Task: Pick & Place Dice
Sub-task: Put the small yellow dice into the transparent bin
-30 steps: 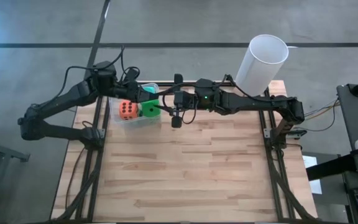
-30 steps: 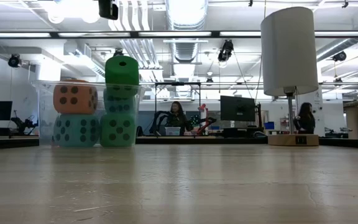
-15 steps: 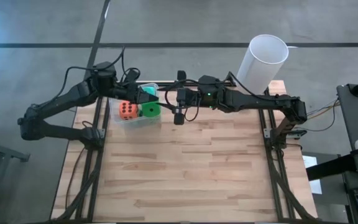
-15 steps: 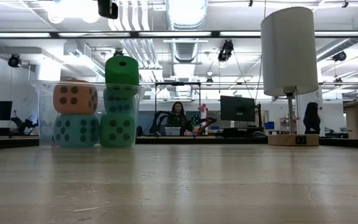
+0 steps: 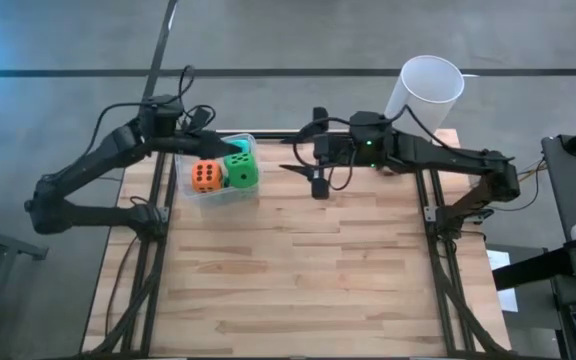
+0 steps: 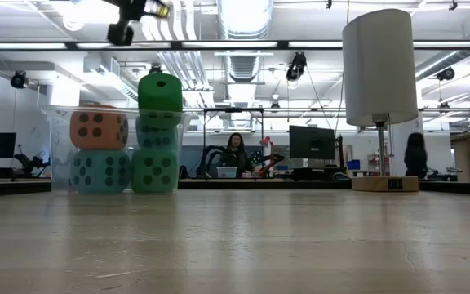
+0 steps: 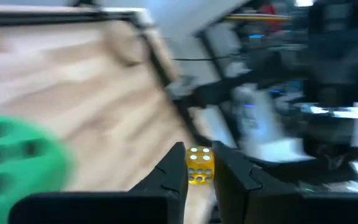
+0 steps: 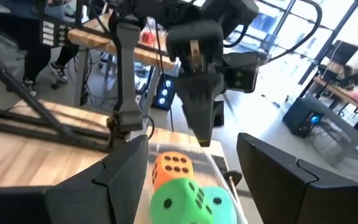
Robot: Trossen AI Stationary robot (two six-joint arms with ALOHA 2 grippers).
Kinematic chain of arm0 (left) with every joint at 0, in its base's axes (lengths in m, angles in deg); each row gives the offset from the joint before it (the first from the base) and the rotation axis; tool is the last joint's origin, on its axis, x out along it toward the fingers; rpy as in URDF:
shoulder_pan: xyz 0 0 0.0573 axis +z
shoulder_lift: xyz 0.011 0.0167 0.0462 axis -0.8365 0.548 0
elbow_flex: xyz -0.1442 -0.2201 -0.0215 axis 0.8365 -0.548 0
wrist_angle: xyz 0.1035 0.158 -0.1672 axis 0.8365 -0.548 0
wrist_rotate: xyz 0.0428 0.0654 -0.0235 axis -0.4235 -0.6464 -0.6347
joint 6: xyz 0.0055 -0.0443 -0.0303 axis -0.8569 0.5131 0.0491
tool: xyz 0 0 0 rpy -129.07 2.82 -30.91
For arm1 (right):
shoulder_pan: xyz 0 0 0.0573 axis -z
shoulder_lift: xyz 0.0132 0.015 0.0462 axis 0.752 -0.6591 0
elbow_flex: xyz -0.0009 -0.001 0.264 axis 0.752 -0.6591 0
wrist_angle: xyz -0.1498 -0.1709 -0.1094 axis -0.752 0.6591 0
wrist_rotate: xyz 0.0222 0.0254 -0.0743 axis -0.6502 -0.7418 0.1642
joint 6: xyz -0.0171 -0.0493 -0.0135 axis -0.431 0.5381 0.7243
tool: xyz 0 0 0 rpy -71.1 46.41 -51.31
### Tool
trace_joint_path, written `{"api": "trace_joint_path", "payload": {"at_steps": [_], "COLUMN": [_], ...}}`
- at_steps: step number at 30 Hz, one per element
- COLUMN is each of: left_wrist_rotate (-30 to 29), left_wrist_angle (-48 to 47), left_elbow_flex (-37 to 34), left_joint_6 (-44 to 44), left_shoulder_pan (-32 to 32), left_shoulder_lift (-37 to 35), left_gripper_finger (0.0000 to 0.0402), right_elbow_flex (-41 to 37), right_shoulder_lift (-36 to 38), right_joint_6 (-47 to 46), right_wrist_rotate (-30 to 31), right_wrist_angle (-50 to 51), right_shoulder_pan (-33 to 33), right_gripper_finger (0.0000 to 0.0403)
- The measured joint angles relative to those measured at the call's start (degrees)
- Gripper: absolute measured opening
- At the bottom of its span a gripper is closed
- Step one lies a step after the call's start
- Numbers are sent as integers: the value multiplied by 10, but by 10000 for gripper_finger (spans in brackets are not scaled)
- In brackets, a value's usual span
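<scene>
Two arms: both near the clear tub (image 5: pixel 224 180) of dice (image 5: pixel 240 170).
Left gripper (image 5: pixel 230 148): directly over tub, jaws narrowly closed, small yellow die held.
Right gripper (image 5: pixel 293 168): beside tub, jaws partly open, empty, facing the dice.

dice: orange die (image 5: pixel 205 176) blk pips | green die (image 5: pixel 242 172) blk pips | teal die (image 6: pixel 100 171) | cylinder (image 5: pixel 423 97) wht

You are looking at a pale wooden butcher-block bench (image 5: pixel 308 270) on a dark metal frame. A clear plastic tub (image 5: pixel 218 192) is sitting directly on it near the far left corner, and a tall white cylinder (image 5: pixel 423 92) is standing at the far right corner.
</scene>
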Motion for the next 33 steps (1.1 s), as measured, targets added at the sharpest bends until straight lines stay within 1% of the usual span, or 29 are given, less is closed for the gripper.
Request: {"api": "trace_joint_path", "payload": {"at_steps": [4,9,19,23,26,30,31,33], "left_wrist_rotate": [-71,-170,-381,-464,-487,-500,-502,-511], "left_wrist_angle": [-84,-174,-353,-387,-387,-386,-386,-384], "left_elbow_flex": [0,0,-1,-3,-5,-12,-12,-12], "left_joint_6": [-50,-74,-47,-32,-31,-24,-25,-31], "left_shoulder_pan": [11,12,12,12,13,13,13,17], "left_shoulder_lift": [-2,-7,-20,-1,17,47,54,67], "left_gripper_finger": [54,54,54,54,54,54,58,80], "right_elbow_flex": [0,0,-1,-1,-1,-1,-1,-1], "right_shoulder_lift": [11,11,11,11,11,11,11,11], "right_joint_6": [-4,-28,-43,-43,-43,-43,-43,-43], "right_wrist_rotate": [1,2,1,1,1,1,1,1], "right_wrist_angle": [31,44,59,59,59,59,59,58], "right_shoulder_pan": [0,0,0,0,0,0,0,0], "right_gripper_finger": [241,236,243,244,241,236,235,236]}}
